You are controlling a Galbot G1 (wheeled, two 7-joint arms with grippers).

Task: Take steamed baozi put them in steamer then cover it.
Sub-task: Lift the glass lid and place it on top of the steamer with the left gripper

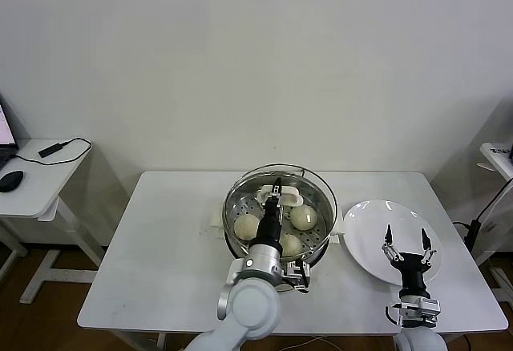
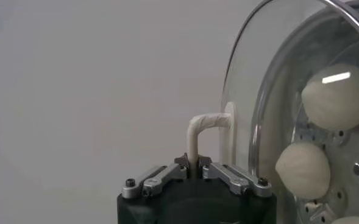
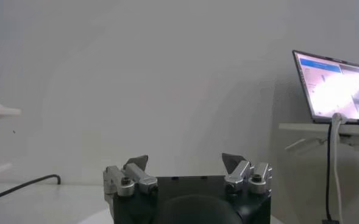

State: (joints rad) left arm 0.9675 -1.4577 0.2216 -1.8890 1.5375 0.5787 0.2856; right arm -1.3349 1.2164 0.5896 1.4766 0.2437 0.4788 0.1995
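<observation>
The steamer (image 1: 315, 248) is a shiny steel pot at the table's centre. Three baozi lie on its perforated tray (image 1: 246, 225) (image 1: 303, 217) (image 1: 290, 244). The clear glass cover (image 1: 313, 181) is over the pot's mouth, and I cannot tell whether it rests on the rim. My left gripper (image 1: 276, 200) is shut on the cover's cream-white handle (image 2: 199, 125). In the left wrist view the left gripper (image 2: 193, 163) pinches that handle, with baozi (image 2: 337, 97) showing through the cover (image 2: 243, 91). My right gripper (image 1: 407, 240) (image 3: 184, 161) hangs open and empty over the white plate (image 1: 365, 235).
The white plate lies right of the steamer, near the table's right edge. A side desk (image 1: 32, 183) with a mouse and a cable stands far left. A laptop (image 3: 337, 85) sits on a stand, seen in the right wrist view.
</observation>
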